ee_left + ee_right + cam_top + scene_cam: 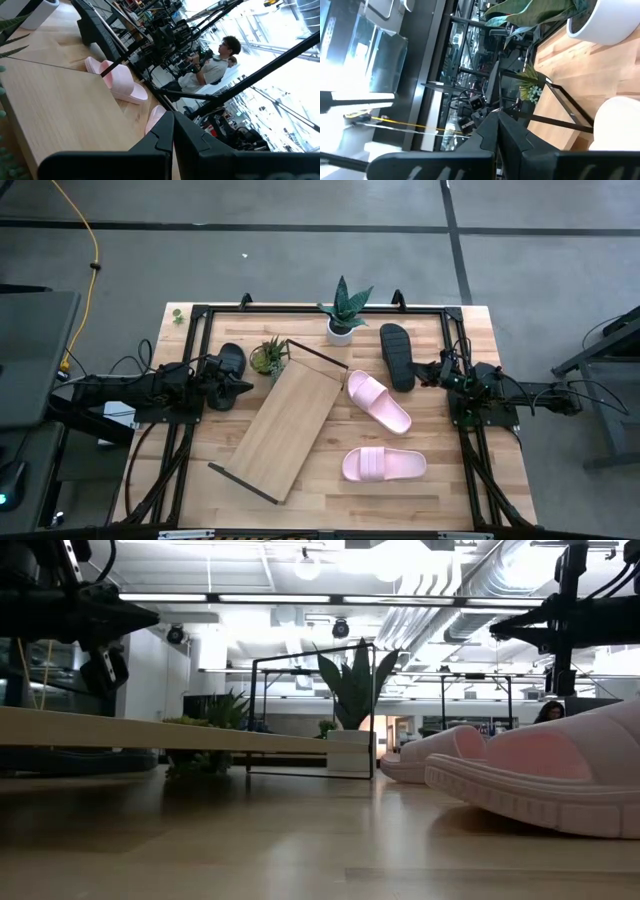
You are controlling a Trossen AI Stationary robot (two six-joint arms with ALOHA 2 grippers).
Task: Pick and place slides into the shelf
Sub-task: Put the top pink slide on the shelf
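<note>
Across the counter (pixel 440 490) centre, the shelf (pixel 290 416) is lying diagonal and bare, pink slides (pixel 378 401) resting right of it, looking light, flexible foam best pinched at the strap, while left gripper (pixel 243 387) and right gripper (pixel 429 370) are waiting, fingers together.

Both arms are dark, jointed and trailed by black cables, with angular black fingers (pixel 200 145).

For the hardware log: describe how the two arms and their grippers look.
Both arms are dark, slim, jointed links with black cables trailing along them. The left gripper and right gripper are equally dark. In the wrist views each shows two angular black fingers meeting in a wedge. No markings are legible.
</note>
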